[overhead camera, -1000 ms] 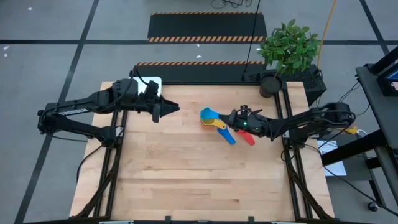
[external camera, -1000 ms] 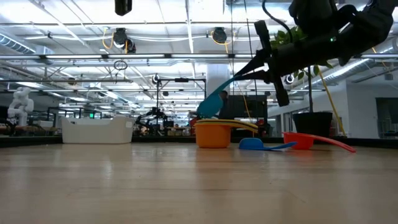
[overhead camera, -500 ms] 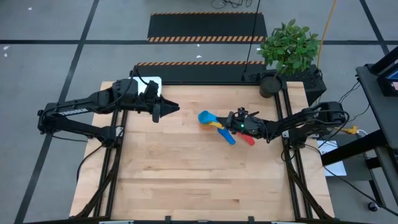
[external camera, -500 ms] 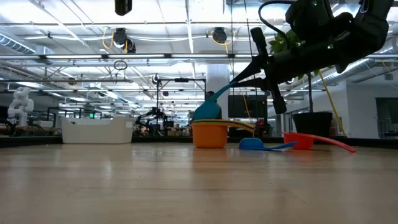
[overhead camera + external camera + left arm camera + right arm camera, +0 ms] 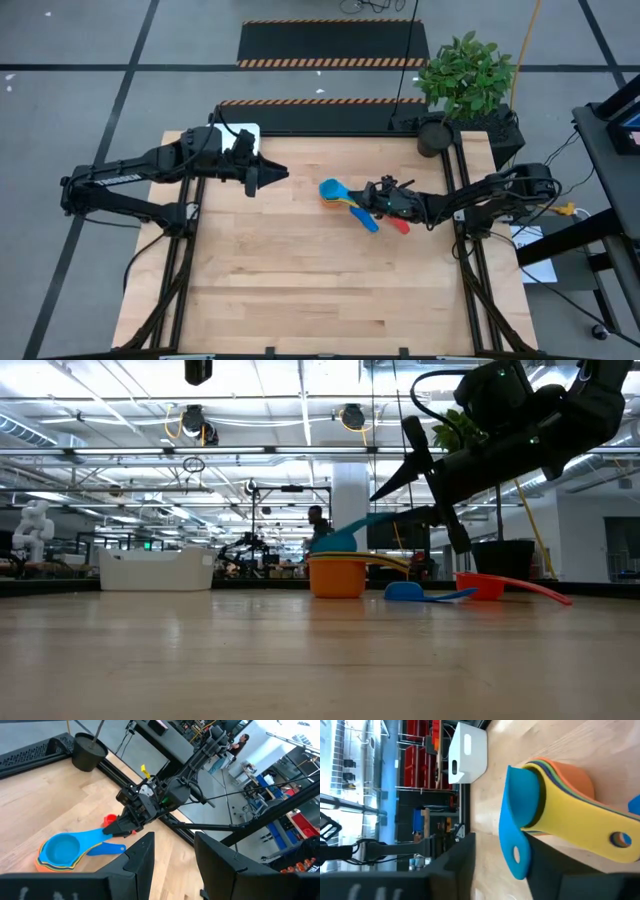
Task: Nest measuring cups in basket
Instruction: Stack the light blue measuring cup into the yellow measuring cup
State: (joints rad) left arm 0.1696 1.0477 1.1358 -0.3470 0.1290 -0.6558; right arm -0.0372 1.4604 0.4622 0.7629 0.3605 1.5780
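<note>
My wooden counter [image 5: 300, 270] carries a nested cup stack [image 5: 335, 193], a dark blue cup [image 5: 366, 220] and red cup [image 5: 402, 226] beside it, and a white basket [image 5: 246, 133] at the far-left corner.
</note>
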